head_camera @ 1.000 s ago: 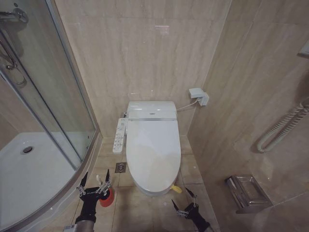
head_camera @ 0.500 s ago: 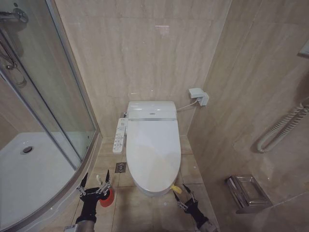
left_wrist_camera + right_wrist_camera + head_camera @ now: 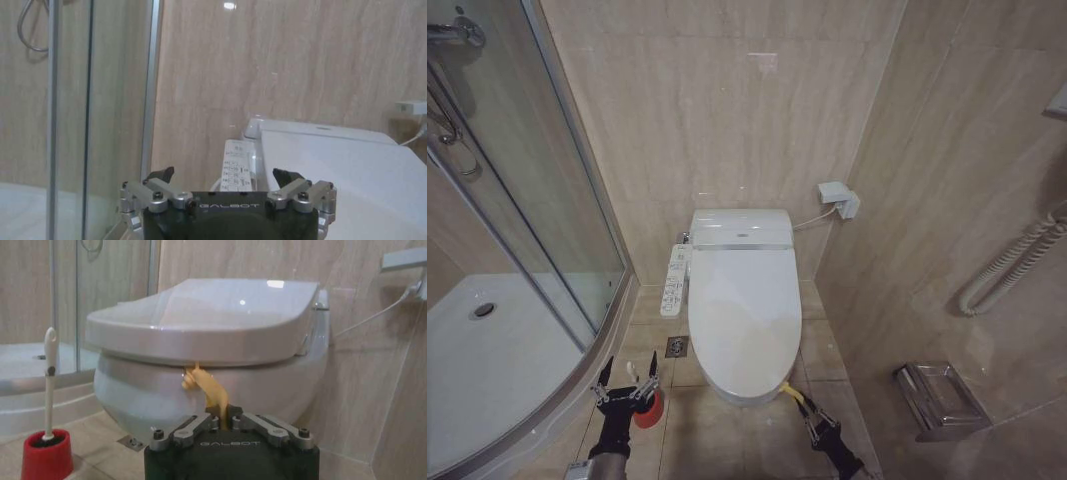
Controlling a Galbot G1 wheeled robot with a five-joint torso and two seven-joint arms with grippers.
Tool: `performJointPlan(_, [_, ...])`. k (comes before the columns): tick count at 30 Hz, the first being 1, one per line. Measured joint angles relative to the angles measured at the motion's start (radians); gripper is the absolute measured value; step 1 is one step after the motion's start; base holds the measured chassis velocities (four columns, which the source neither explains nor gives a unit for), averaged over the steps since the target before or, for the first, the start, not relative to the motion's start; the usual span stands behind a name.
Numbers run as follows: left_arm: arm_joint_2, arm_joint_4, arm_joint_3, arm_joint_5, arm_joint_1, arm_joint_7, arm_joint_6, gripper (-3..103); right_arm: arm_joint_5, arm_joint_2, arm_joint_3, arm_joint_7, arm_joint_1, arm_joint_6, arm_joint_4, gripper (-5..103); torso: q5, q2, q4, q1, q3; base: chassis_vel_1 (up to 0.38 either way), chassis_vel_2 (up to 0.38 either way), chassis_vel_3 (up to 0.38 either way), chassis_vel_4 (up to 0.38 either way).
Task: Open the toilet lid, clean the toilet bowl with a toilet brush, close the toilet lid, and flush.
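The toilet brush (image 3: 49, 375) stands up straight in a little red holder (image 3: 47, 455) on the floor, next to the toilet on the shower side. Its white stick pokes out of the top, and the black brush end sits down inside the cup.

The toilet lid (image 3: 744, 305) is shut flat over the toilet bowl (image 3: 200, 400), so the inside of the bowl is hidden. A yellow strap (image 3: 207, 387) hangs from the front edge of the lid.

The right gripper (image 3: 227, 415) is low in front of the toilet. Its fingers are squeezed together on the end of the yellow strap.

The left gripper (image 3: 630, 388) hangs above the red holder. Its fingers (image 3: 160, 176) are spread wide apart and hold nothing.
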Motion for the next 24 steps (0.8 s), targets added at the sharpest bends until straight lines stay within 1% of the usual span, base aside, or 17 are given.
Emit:
performJointPlan(1, [0.001,0.002,0.002,0.0,-0.001,0.0,0.0,100,0.003,-0.002,0.003,-0.001,-0.009,0.001,0.013,3,0.0001,0.0,0.0,0.0,0.0,0.0,0.0,0.0,0.0])
performJointPlan(7, [0.011,0.008,0.0,-0.002,-0.007,0.0,0.0,100,0.023,-0.02,0.02,-0.006,-0.071,0.002,0.113,3,0.0001,0.0,0.0,0.0,0.0,0.0,0.0,0.0,0.0])
performJointPlan(9, [0.015,0.013,-0.003,-0.005,-0.01,0.0,0.0,100,0.034,-0.031,0.034,-0.006,-0.11,0.002,0.191,1,0.0002,0.0,0.0002,0.0,0.0,0.0,0.0,0.0,0.0])
performJointPlan(10, [0.015,0.013,-0.003,-0.005,-0.01,0.0,0.0,100,0.034,-0.031,0.034,-0.006,-0.11,0.002,0.191,1,0.0002,0.0,0.0002,0.0,0.0,0.0,0.0,0.0,0.0])
performJointPlan(13, [0.018,0.022,-0.007,-0.006,-0.017,-0.001,0.0,100,0.078,-0.05,0.062,0.004,-0.184,0.011,0.343,1,0.0,0.0,0.0,0.0,0.0,0.0,0.0,0.0,0.0])
performJointPlan(15, [0.018,0.024,-0.007,-0.007,-0.019,-0.001,0.0,100,0.093,-0.053,0.066,0.009,-0.199,0.013,0.376,1,-0.0001,0.0,-0.0001,0.0,0.0,0.0,0.0,0.0,0.0])
performJointPlan(17, [0.019,0.035,-0.008,-0.007,-0.025,-0.001,0.0,100,0.129,-0.056,0.079,0.027,-0.235,0.009,0.483,1,0.0,0.0,-0.0002,0.0,0.0,0.0,0.0,0.0,0.0])
performJointPlan(18, [0.019,0.035,-0.008,-0.007,-0.025,-0.001,0.0,100,0.129,-0.056,0.079,0.027,-0.235,0.009,0.483,1,0.0,0.0,-0.0002,0.0,0.0,0.0,0.0,0.0,0.0])
performJointPlan(21, [0.019,0.054,-0.012,-0.006,-0.036,-0.001,0.001,100,0.165,-0.057,0.089,0.047,-0.247,-0.024,0.615,1,0.0,0.0,-0.0001,0.0,0.0,0.0,0.0,0.0,0.0])
performJointPlan(22, [0.019,0.054,-0.012,-0.006,-0.036,-0.001,0.001,100,0.165,-0.057,0.089,0.047,-0.247,-0.024,0.615,1,0.0,0.0,-0.0001,0.0,0.0,0.0,0.0,0.0,0.0])
performJointPlan(24, [0.019,0.065,-0.015,-0.006,-0.041,-0.001,0.0,100,0.194,-0.062,0.093,0.059,-0.242,-0.059,0.694,1,-0.0001,0.0,-0.0001,0.0,0.0,0.0,0.0,0.0,0.0])
